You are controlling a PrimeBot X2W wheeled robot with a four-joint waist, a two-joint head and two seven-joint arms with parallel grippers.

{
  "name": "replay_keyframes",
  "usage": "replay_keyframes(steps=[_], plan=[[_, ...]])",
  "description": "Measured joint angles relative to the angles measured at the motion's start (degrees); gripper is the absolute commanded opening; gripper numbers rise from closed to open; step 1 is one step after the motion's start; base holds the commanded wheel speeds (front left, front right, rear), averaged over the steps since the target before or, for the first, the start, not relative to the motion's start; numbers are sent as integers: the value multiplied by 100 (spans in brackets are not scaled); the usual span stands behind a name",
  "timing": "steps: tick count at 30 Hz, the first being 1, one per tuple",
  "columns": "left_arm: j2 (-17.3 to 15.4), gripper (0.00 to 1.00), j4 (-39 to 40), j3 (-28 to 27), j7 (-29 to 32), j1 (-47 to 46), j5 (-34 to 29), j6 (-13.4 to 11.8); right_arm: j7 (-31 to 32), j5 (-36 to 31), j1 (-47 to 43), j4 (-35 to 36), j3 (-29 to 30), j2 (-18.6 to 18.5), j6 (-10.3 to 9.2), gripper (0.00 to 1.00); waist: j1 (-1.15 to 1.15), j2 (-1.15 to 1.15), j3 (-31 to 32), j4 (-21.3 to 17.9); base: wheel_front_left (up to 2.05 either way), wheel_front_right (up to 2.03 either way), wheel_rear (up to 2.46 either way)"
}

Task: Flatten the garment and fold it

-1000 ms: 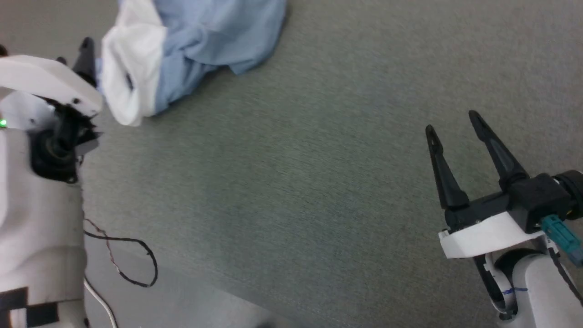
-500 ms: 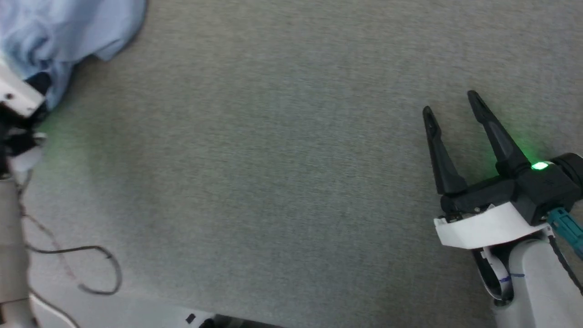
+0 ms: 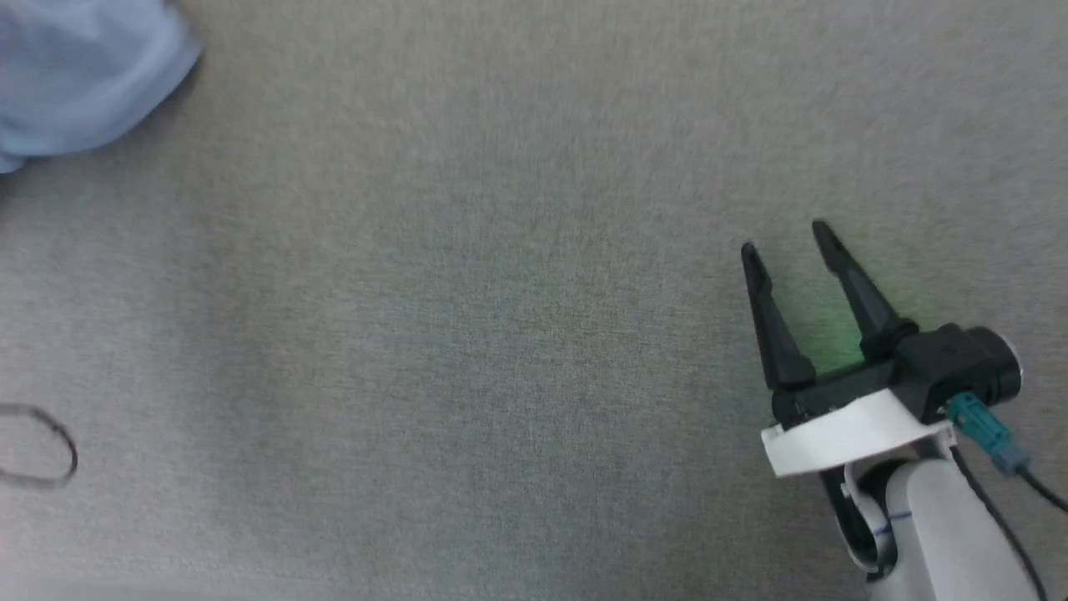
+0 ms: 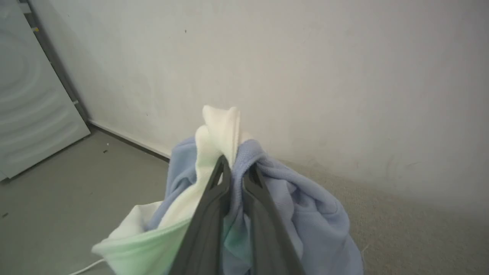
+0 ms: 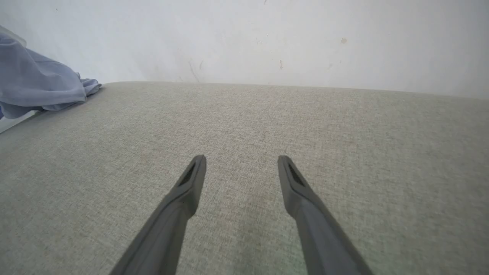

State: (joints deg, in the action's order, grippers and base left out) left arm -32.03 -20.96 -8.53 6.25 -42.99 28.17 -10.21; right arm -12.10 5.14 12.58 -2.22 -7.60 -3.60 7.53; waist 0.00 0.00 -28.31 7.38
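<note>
The soft light blue knit garment (image 3: pixel 79 79) is cut off by the upper left corner of the head view, its bunched folds run off the bottom edge of the left wrist view behind the dark fingers (image 4: pixel 208 217) of the left gripper (image 4: pixel 237 164), and a blurred thin dark cable loop (image 3: pixel 73 451) is cut by the head view's left edge.

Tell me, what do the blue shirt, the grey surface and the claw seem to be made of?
Shirt: soft knit fabric, perhaps cotton; matte, slightly fuzzy, falling in limp folds.
Surface: woven cloth covering, grey-beige, matte; a fine crossed weave shows.
Right claw: probably hard plastic, dark grey, dull; smooth and moulded, with cut-outs near the tips.
</note>
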Motion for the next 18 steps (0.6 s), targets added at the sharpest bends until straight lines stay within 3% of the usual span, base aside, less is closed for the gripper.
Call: replay_keyframes(steps=[4, 8, 18], plan=[[-73, 0, 185, 227, -740, -332, -277, 240, -47, 0, -211, -193, 56, 37, 0, 100, -1, 0, 525, -34, 0, 0, 0], [13, 0, 432, 600, -1021, -712, -419, 437, -77, 58, -382, -305, 122, 55, 0, 100, -1, 0, 1042, -107, 0, 0, 0], [1104, 0, 946, 1595, -882, -1202, -377, 620, -71, 250, -589, -361, 22, 56, 0, 100, -2, 0, 2031, -581, 0, 0, 0]])
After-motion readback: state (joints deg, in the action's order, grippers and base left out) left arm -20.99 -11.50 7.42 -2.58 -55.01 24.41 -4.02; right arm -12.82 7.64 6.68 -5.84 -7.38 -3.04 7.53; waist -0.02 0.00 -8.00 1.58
